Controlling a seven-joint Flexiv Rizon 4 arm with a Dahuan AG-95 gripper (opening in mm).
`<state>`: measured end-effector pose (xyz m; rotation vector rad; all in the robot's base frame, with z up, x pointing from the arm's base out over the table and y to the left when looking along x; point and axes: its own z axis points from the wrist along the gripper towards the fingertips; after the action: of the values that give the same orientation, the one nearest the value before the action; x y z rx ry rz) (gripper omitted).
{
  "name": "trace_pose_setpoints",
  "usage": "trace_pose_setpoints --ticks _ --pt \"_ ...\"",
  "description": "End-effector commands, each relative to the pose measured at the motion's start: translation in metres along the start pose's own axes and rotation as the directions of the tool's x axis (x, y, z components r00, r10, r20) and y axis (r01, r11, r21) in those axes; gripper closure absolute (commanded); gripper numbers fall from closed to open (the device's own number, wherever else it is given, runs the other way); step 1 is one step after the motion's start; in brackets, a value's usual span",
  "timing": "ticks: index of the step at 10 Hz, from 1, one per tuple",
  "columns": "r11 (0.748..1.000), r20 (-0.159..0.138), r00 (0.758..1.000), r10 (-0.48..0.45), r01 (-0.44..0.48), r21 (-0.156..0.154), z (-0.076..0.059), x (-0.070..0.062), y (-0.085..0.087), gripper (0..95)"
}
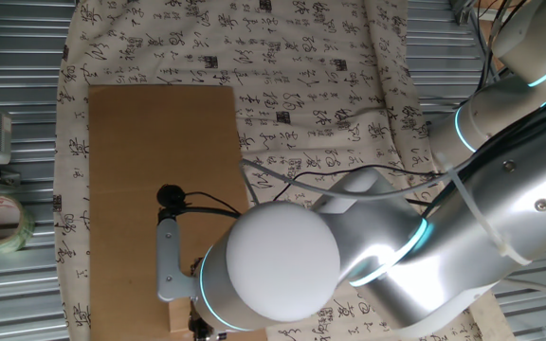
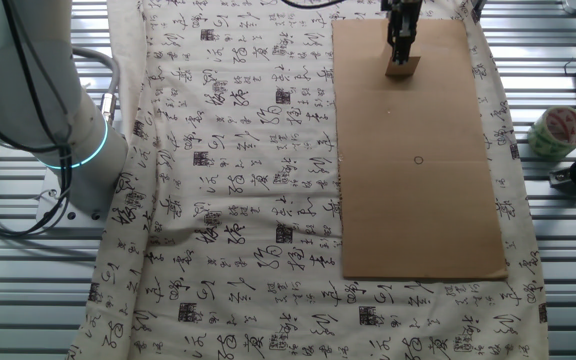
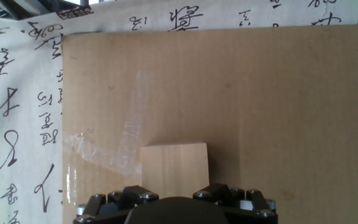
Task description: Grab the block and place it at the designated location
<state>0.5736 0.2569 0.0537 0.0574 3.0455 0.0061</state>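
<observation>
The tabletop (image 2: pixel 28 300) is ribbed metal, covered by a rumpled cloth (image 2: pixel 238 180) printed with black calligraphy. On the cloth lies a flat brown cardboard sheet (image 2: pixel 418 200), matte, with a patch of clear tape (image 3: pixel 126 149) shining in the hand view. The claw (image 2: pixel 402 55) stands over the far end of that sheet, right above the block (image 2: pixel 403 68), a pale smooth wooden cube that rests on the cardboard. Whether the claw pinches the block or merely straddles it, I cannot tell. The designated location (image 2: pixel 418 160), a tiny pen-drawn circle, sits mid-sheet, well apart from the block. To do this step well, I judge the claw should centre on the flat faces and close squarely, then lift straight.
</observation>
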Motion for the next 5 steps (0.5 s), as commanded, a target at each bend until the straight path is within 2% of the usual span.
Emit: trace_pose_setpoints --ticks 1,5 --pt "1.0 0.0 1.0 0.004 -0.004 0.008 -0.0003 -0.0008 -0.0002 19.0" --pt "1.0 0.001 1.0 0.018 -0.018 0.007 -0.0009 -0.0017 0.0001 19.0"
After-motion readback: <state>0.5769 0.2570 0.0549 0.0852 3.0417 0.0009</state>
